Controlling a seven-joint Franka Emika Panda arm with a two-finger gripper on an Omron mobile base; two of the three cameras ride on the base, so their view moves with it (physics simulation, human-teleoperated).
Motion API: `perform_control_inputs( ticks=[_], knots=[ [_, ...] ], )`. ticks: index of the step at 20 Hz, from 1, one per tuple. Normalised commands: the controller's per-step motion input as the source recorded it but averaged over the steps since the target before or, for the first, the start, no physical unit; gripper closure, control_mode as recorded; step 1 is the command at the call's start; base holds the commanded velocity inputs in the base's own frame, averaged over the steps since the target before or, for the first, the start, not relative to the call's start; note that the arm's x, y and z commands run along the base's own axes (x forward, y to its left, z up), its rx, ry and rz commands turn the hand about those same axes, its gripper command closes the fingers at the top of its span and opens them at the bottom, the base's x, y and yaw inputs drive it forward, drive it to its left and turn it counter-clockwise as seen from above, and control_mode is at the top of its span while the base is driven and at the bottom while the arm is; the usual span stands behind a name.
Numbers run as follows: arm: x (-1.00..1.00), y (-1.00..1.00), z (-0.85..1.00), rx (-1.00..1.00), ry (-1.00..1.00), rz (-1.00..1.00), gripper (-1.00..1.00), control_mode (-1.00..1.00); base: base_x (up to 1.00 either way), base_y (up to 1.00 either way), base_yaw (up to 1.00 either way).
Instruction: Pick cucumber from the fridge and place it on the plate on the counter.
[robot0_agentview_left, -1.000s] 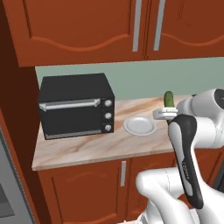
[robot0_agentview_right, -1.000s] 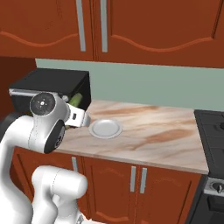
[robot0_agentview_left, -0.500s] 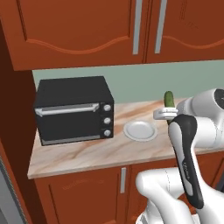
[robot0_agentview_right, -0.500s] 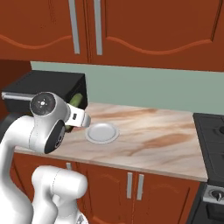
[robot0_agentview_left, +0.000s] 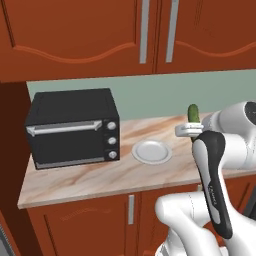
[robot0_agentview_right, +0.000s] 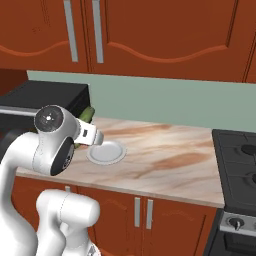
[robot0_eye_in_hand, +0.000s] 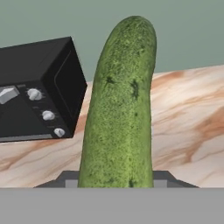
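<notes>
Hand view puts the cucumber (robot0_eye_in_hand: 120, 105) right in the lens, standing tall out of the tool (robot0_eye_in_hand: 116, 179), whose tips are pinched on its lower end. Behind it sits the black toaster oven (robot0_eye_in_hand: 37, 89) and a stretch of marbled tabletop (robot0_eye_in_hand: 188, 118).

Over in the left base view the cucumber (robot0_agentview_left: 193, 113) pokes upright above the tool (robot0_agentview_left: 191, 130), held off the tabletop (robot0_agentview_left: 90, 177) and a little to the right of the plate (robot0_agentview_left: 152, 151). The plate lies bare, just beside the toaster oven (robot0_agentview_left: 72, 127), nothing on it. Carried high like that, the load looks set to pass over the raised rim rather than bump it.

From the right base view, the cucumber (robot0_agentview_right: 87, 114) peeks out behind the arm's big joint, with the plate (robot0_agentview_right: 106, 152) around the middle of the tabletop's depth and the stove (robot0_agentview_right: 237, 150) well off to the side.

So the pick looks done and the placing is not. My read: the tool needs to come over the plate, drop low and tip the cucumber towards flat before letting go, since a rounded thing released upright could topple and roll off the shallow dish.
</notes>
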Motion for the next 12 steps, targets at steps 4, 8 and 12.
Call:
perform_control_inputs(
  ticks=[4, 8, 12],
  knots=[
    [0.00, 0.00, 0.00, 0.00, 0.00, 0.00, 1.00, 1.00, 0.33, -0.30, 0.00],
    [0.00, 0.00, 0.00, 0.00, 0.00, 0.00, 1.00, 1.00, 0.25, -0.26, 0.00],
    [0.00, 0.00, 0.00, 0.00, 0.00, 0.00, 1.00, 1.00, 0.36, -0.20, 0.00]
  ],
)
